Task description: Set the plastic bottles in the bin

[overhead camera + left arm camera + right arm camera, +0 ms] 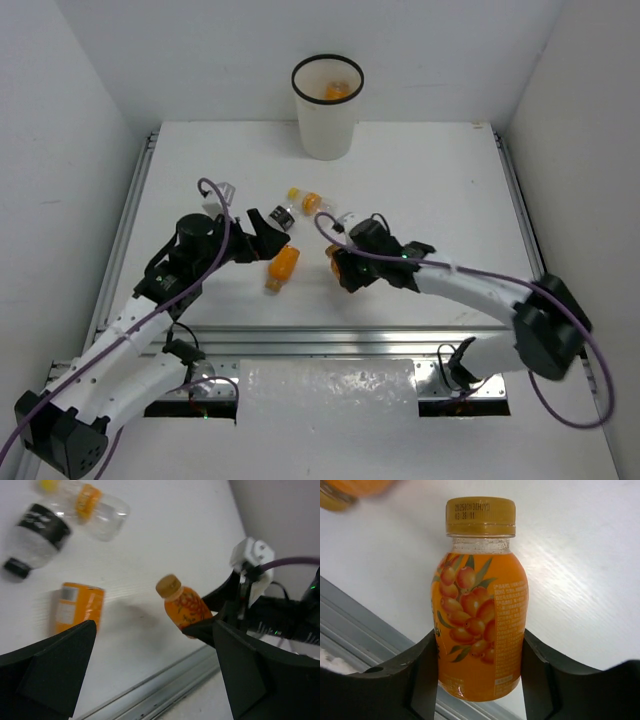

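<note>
Between the right fingers (415, 680), clamped: orange bottle (480, 625), cap outward. Bin (327, 135) well beyond, far across the bench (450, 180); left fingers (55, 670) spread.

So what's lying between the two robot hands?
A loose orange bottle lies between the left gripper and the right gripper holding a berry-label bottle, top view.

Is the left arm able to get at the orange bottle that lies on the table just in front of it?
Probably yes. The left gripper is open and the lying bottle is just ahead, with nothing between them. The right gripper, shut on another bottle, is close beside but apart.
</note>
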